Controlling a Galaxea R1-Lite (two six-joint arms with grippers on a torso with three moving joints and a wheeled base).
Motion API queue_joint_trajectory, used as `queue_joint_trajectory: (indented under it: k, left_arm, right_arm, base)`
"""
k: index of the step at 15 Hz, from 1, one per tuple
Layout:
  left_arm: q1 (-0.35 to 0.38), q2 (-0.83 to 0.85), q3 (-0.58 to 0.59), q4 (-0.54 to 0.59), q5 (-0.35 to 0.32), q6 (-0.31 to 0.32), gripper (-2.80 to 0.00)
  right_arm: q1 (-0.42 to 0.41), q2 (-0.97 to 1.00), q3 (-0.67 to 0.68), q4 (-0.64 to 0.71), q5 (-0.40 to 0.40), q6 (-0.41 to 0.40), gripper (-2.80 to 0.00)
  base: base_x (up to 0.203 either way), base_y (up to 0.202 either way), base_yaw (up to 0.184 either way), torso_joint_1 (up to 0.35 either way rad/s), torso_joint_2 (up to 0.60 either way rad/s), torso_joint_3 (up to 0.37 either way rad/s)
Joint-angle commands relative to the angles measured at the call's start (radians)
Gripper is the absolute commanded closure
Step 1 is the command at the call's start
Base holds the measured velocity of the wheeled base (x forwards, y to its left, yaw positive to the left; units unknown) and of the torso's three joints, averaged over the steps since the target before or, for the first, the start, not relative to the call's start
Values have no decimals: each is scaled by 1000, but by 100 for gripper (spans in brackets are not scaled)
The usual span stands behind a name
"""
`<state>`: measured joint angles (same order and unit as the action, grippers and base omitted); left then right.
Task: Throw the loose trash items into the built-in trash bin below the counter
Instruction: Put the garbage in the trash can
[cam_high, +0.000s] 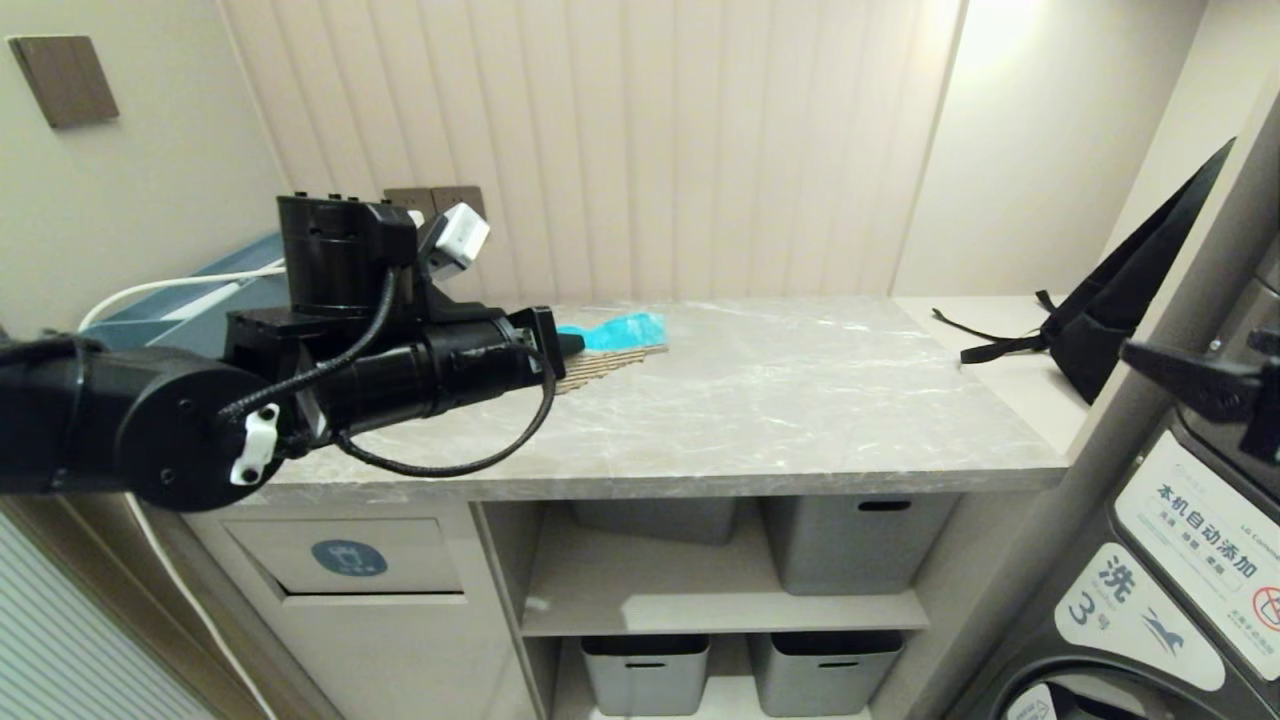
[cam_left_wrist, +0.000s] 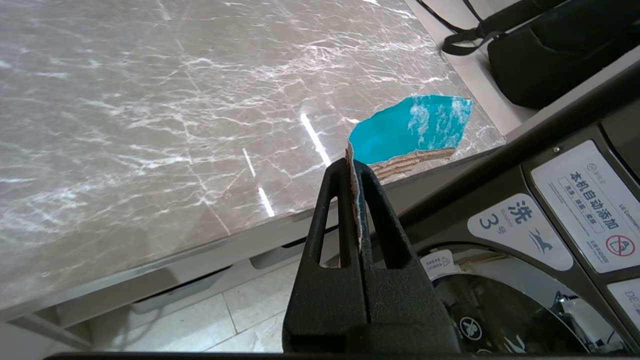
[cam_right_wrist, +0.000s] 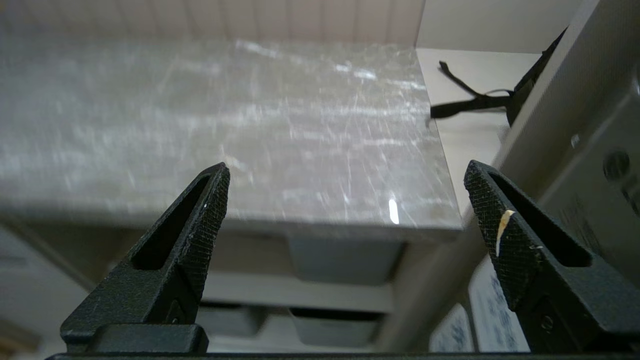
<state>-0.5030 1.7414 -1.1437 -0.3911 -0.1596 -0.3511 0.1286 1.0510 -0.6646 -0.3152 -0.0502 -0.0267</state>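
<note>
Your left gripper (cam_left_wrist: 354, 172) was clamped tight on a torn cardboard scrap (cam_high: 620, 340), its fingers (cam_left_wrist: 377, 200) pressed together with the scrap's edge sandwiched between them. In the left wrist view the scrap (cam_left_wrist: 410, 130) stuck out past the fingertips, its bright cyan face up and a strip of brown corrugated kraft showing along its lower edge. From the head view you had that arm reaching in from the left, with the scrap held over the marble counter (cam_high: 780, 400) towards its back left part; whether the scrap touched the surface I could not tell.

Your right gripper (cam_right_wrist: 345, 210) stood wide apart with nothing between its fingers (cam_right_wrist: 205, 220), at the counter's right end beside the washing machine (cam_high: 1180, 560). A small pale fleck clung to one of its finger pads.

The built-in trash bin (cam_high: 345, 555) sat below the counter at its left end, its flap with the blue oval badge closed. Grey storage tubs (cam_high: 860, 540) stood on the open shelves to its right. A black bag (cam_high: 1120, 310) lay on the pale ledge past the counter's right end.
</note>
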Motion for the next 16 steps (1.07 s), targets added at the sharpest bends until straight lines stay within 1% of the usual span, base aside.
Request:
queue_joint_trajectory:
  k: [1, 3, 5, 7, 8, 9, 10, 11, 13, 14, 15, 16]
  left_arm:
    - [-17, 23, -8, -6, 0, 0, 0]
    - [-19, 19, -10, -8, 1, -2, 0]
    - [-17, 10, -11, -11, 0, -2, 0]
    - [-19, 9, -11, -43, 1, 6, 0]
    - [-18, 11, -12, -56, 14, 14, 0]
    - [-17, 12, -11, -60, 29, 20, 0]
    - [-17, 13, -11, -61, 34, 21, 0]
    - [-17, 18, -11, -62, 35, 21, 0]
    - [-20, 21, -11, -66, 55, 21, 0]
    - [-20, 23, -10, -66, 63, 21, 0]
    - [-19, 21, -4, -66, 64, 21, 0]
    - [-19, 15, 7, -66, 66, 21, 0]
  right_arm:
    - [-7, -154, 130, -1, 53, -69, -280]
    - [-8, -218, 282, 0, 126, -103, -280]
    - [-9, -273, 439, 0, 185, -106, -280]
    - [-9, -338, 617, 8, 241, -109, -280]
    - [-9, -379, 661, 70, 262, -111, -280]
    - [-7, -417, 667, 170, 272, -111, -280]
    - [-5, -448, 632, 311, 276, -109, -280]
    - [-3, -461, 596, 402, 254, -107, -280]
    - [-2, -459, 605, 415, 105, -104, -280]
    - [-2, -487, 619, 417, 59, -89, -280]
    - [-6, -507, 625, 418, 36, -43, -280]
    - [-34, -520, 626, 418, 30, -24, -280]
  base:
    - [0, 0, 0, 0, 0, 0]
    - [0, 0, 0, 0, 0, 0]
    - [0, 0, 0, 0, 0, 0]
    - [0, 0, 0, 0, 0, 0]
    - [0, 0, 0, 0, 0, 0]
    - [0, 0, 0, 0, 0, 0]
    - [0, 0, 0, 0, 0, 0]
    - [0, 0, 0, 0, 0, 0]
    - [0, 0, 0, 0, 0, 0]
    - [0, 0, 0, 0, 0, 0]
    - [0, 0, 0, 0, 0, 0]
    - [0, 0, 0, 0, 0, 0]
